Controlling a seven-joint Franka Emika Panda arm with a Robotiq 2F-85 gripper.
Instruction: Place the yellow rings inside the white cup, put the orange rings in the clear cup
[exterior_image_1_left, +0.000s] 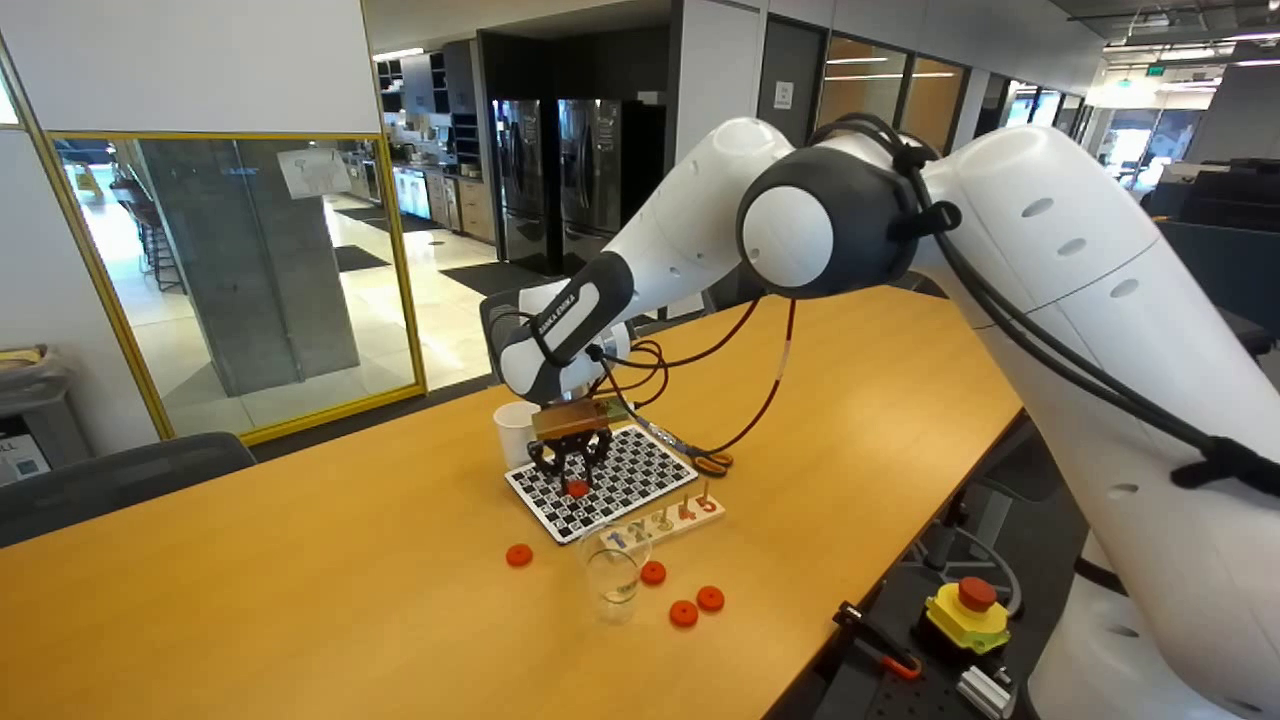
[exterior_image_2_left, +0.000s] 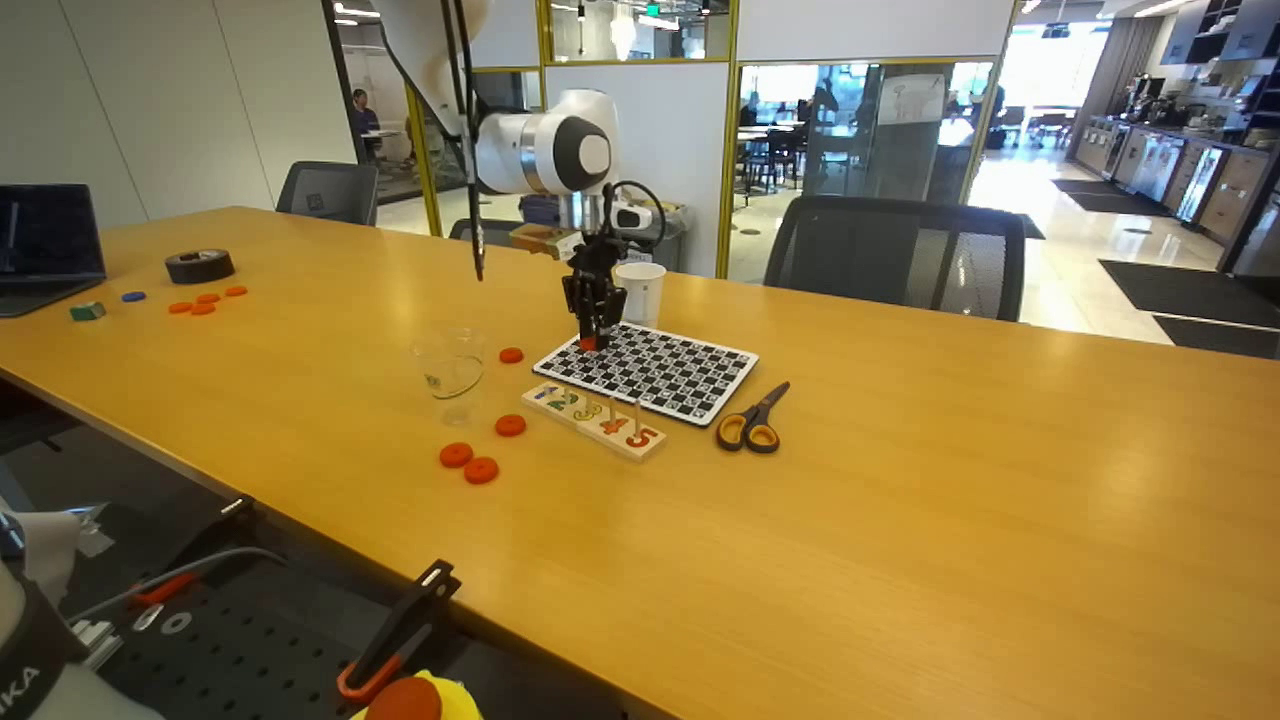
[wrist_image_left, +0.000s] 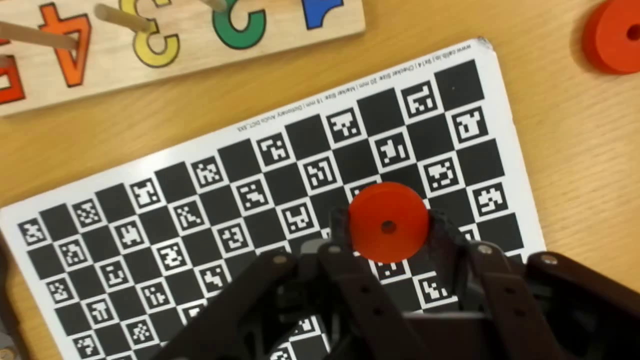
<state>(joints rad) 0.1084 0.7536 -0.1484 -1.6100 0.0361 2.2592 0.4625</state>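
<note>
Wrist view: the gripper (wrist_image_left: 388, 225) is grasping 1 orange-red ring (wrist_image_left: 388, 205), its 2 fingertips (wrist_image_left: 445, 235) set against opposite sides of the rim, the flat face and small central hole in sight. The held ring is over the board (wrist_image_left: 150, 240), towards a short edge; it is lifted clear of the checkered surface. The strip (wrist_image_left: 190, 50), with pegs and the numerals 1 to 5, lies alongside a long edge of the board, apart from it, bare table (wrist_image_left: 575, 175) showing between. In both exterior views the white cup (exterior_image_1_left: 515, 437) stands upright just beside a corner of the board, near the gripper; contact between cup and board cannot be confirmed. The clear cup (exterior_image_1_left: 612, 590) stands upright on the table near the strip's 1 end, well apart from the white cup. A loose ring (exterior_image_2_left: 511, 355) of like colour lies flat near a corner of the board, another ring (exterior_image_2_left: 510, 425) near the strip's 1 end, and 2 more rings (exterior_image_2_left: 481, 470) just beside each other, making 4 around the clear cup. Scissors (exterior_image_2_left: 757, 411) lie on the table beside the board's short edge farther from the held ring. In an exterior view, farther along the table, are a laptop (exterior_image_2_left: 45, 245), a tape roll (exterior_image_2_left: 199, 266), a blue disc (exterior_image_2_left: 133, 297), a green block (exterior_image_2_left: 87, 311) and 4 orange discs (exterior_image_2_left: 236, 291), too small to tell whether they are holed. In an exterior view a yellow button (exterior_image_1_left: 968, 625) with a red top sits below the table's edge.
</note>
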